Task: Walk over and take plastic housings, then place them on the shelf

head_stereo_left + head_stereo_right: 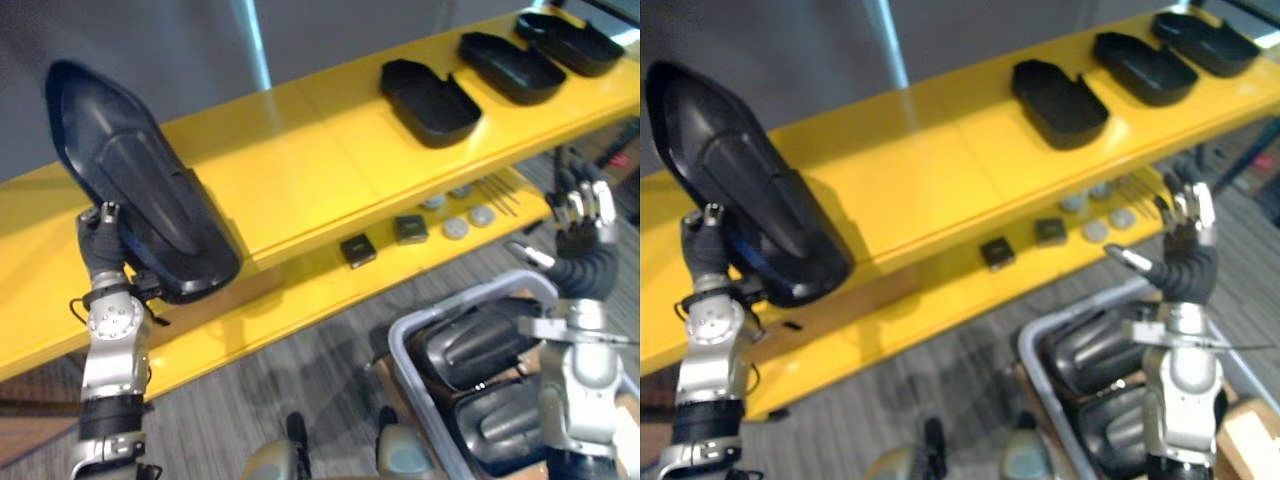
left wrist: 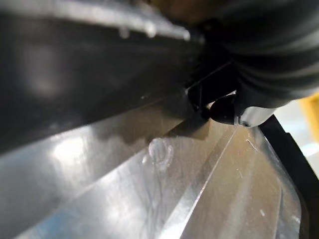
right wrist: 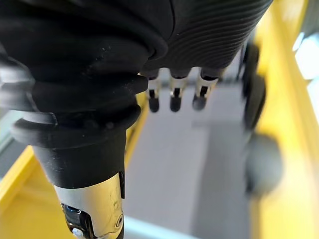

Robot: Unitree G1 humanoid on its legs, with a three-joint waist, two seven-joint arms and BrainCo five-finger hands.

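Observation:
A long black plastic housing (image 1: pixel 140 185) stands tilted up at the left, over the yellow shelf's (image 1: pixel 300 170) top board. My left hand (image 1: pixel 103 245) is shut on its lower edge; its glossy inner face (image 2: pixel 149 169) shows close up in the left wrist view. Three more black housings (image 1: pixel 430 100) (image 1: pixel 512 66) (image 1: pixel 570 42) lie in a row on the shelf's right end. My right hand (image 1: pixel 582 215) is raised at the right, fingers relaxed and holding nothing, above a grey bin (image 1: pixel 415 345) with more housings (image 1: pixel 470 345).
The lower shelf board (image 1: pixel 300 300) carries two small black blocks (image 1: pixel 358 250) (image 1: pixel 410 229) and several grey discs (image 1: pixel 470 220). The bin stands on the grey carpet at the lower right, in front of the shelf.

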